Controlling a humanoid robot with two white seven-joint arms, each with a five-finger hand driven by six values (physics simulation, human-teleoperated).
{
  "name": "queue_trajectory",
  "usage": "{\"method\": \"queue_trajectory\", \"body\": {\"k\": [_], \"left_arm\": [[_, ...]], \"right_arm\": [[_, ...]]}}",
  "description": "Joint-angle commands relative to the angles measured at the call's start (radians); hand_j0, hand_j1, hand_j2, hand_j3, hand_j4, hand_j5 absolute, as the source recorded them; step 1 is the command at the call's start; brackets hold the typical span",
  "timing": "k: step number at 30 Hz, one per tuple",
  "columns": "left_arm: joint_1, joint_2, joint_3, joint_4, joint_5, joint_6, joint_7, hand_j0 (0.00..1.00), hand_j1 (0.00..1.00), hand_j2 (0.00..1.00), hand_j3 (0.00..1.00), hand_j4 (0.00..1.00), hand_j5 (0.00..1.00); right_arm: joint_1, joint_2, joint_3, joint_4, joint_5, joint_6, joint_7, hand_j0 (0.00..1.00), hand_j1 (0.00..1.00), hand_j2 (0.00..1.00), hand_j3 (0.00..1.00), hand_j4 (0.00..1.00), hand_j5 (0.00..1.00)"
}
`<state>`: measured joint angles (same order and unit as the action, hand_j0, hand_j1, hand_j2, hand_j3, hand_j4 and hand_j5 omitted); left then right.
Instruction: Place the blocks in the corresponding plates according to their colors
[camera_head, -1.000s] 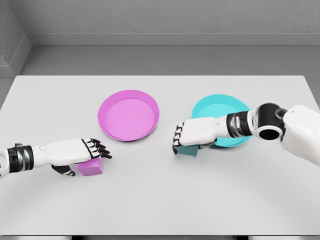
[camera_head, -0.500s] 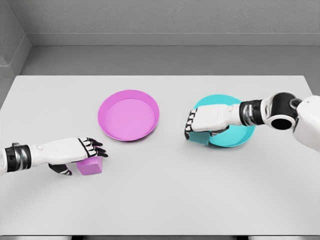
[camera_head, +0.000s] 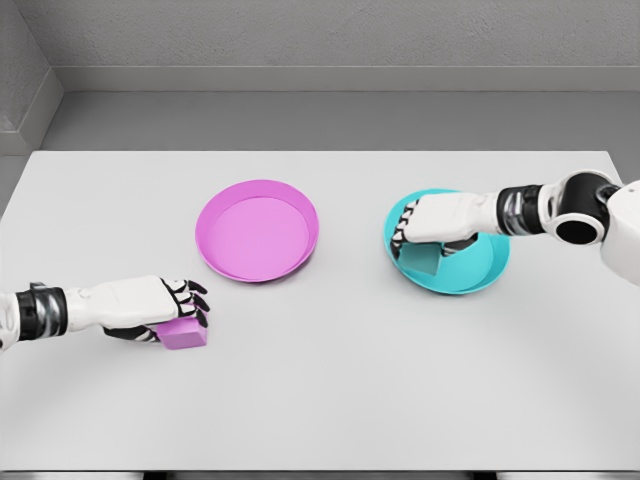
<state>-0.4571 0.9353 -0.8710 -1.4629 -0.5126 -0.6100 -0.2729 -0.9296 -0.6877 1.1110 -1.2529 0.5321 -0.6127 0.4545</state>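
A pink plate (camera_head: 257, 231) lies left of the table's middle and a teal plate (camera_head: 480, 268) lies to its right. My right hand (camera_head: 425, 222) is over the teal plate's left part, shut on a teal block (camera_head: 421, 260) that hangs just inside the rim. A pink block (camera_head: 183, 333) rests on the table at the lower left. My left hand (camera_head: 160, 310) lies over its top and left side, fingers curled around it, hiding part of it.
The grey table (camera_head: 330, 390) stretches wide between and in front of the plates. Its front edge runs along the bottom of the view. A grey wall stands behind the far edge.
My right hand carried the teal block up and to the right, from the table onto the teal plate. My left hand closed down around the pink block.
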Motion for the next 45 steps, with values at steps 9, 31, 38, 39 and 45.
{"method": "queue_trajectory", "body": {"k": [9, 31, 38, 39, 45], "left_arm": [[-0.025, -0.006, 0.003, -0.016, 0.011, -0.001, 0.0, 0.55, 0.55, 0.55, 0.55, 0.55, 0.55], [-0.14, -0.019, 0.018, 0.039, 0.051, -0.001, -0.002, 0.56, 0.56, 0.56, 0.56, 0.56, 0.56], [-0.169, -0.081, 0.017, 0.088, 0.045, -0.001, -0.002, 0.56, 0.56, 0.56, 0.56, 0.56, 0.56], [-0.176, -0.092, 0.017, 0.092, 0.043, -0.001, -0.002, 0.56, 0.56, 0.56, 0.56, 0.56, 0.56], [-0.206, -0.135, 0.015, 0.119, 0.042, -0.001, -0.016, 0.56, 0.56, 0.56, 0.56, 0.56, 0.56]], "right_arm": [[-0.006, 0.004, -0.007, 0.076, -0.003, 0.002, -0.002, 0.65, 0.65, 0.65, 0.65, 0.65, 0.65], [-0.005, 0.017, -0.051, 0.109, -0.003, 0.002, -0.002, 1.0, 1.0, 1.0, 1.0, 1.0, 1.0], [-0.002, 0.016, -0.071, 0.107, -0.004, 0.002, 0.0, 1.0, 1.0, 1.0, 1.0, 1.0, 1.0], [-0.002, 0.016, -0.073, 0.107, -0.004, 0.002, 0.0, 1.0, 1.0, 1.0, 1.0, 1.0, 1.0], [-0.002, 0.016, -0.073, 0.107, -0.003, 0.002, 0.0, 1.0, 1.0, 1.0, 1.0, 1.0, 1.0]]}}
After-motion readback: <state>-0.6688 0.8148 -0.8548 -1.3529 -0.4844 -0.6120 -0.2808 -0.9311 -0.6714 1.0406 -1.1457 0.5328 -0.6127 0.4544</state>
